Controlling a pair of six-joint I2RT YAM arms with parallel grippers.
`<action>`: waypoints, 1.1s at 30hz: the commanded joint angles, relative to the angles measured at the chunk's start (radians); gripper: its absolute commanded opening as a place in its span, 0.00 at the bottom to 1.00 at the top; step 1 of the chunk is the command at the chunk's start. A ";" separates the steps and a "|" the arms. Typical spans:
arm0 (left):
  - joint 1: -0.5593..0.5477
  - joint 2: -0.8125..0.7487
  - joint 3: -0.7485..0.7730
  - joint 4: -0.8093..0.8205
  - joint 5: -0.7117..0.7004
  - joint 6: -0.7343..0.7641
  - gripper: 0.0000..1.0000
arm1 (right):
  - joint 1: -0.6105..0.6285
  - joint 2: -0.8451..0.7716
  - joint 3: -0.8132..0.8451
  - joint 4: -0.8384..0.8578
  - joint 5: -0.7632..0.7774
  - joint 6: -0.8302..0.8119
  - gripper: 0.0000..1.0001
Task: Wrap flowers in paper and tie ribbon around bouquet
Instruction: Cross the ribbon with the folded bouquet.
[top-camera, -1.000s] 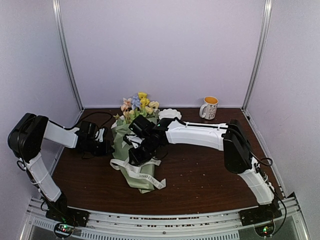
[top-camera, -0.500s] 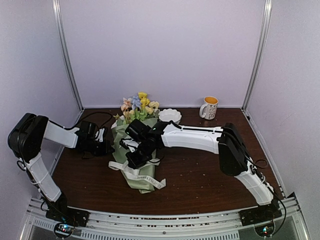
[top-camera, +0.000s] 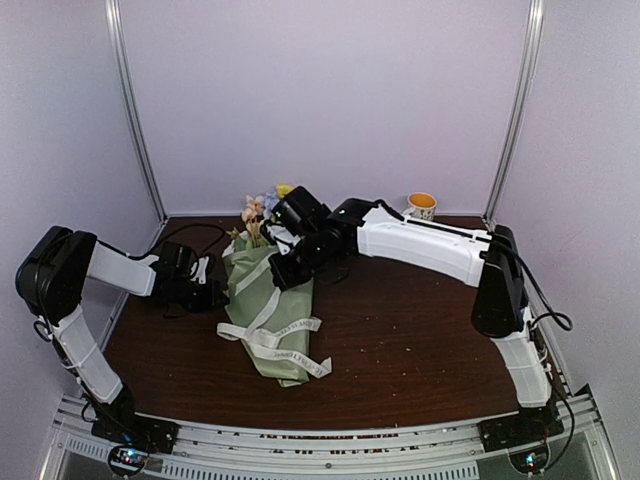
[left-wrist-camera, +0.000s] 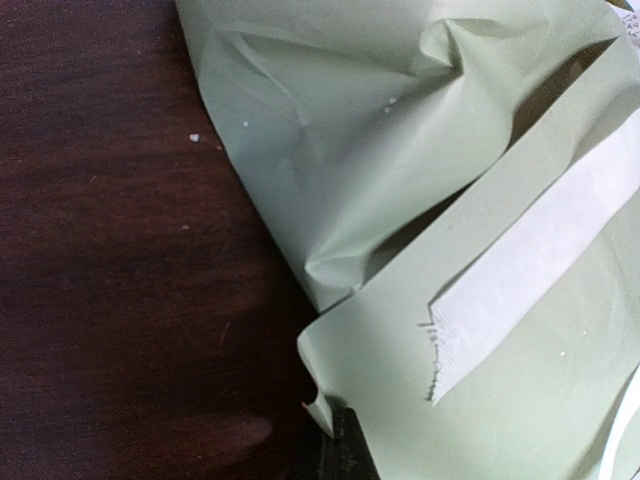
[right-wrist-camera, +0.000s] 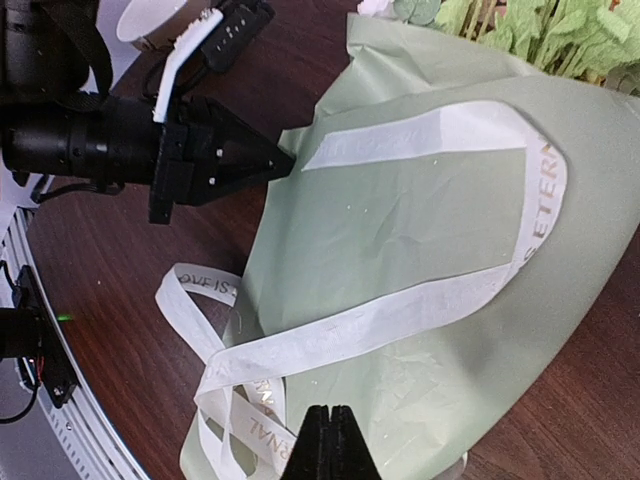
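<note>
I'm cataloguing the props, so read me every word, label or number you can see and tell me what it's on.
"ETERN": printed on the long cream-white ribbon, looped over the sage-green paper wrap.
Other ribbon lettering: too blurred to read.
Orange-lined white mug: markings too small to read.

Pale lilac walls (top-camera: 320, 100) with metal corner posts (top-camera: 135, 110) enclose a dark, seemingly wooden table (top-camera: 420, 350).
</note>
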 joint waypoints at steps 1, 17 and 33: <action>0.000 0.063 -0.031 -0.146 -0.055 0.015 0.00 | -0.002 -0.037 -0.017 -0.003 0.037 -0.015 0.00; 0.000 0.068 -0.026 -0.148 -0.055 0.015 0.00 | 0.060 0.152 0.049 -0.090 -0.137 -0.038 0.17; 0.000 0.068 -0.026 -0.147 -0.052 0.016 0.00 | 0.089 0.178 0.031 -0.035 -0.225 0.002 0.28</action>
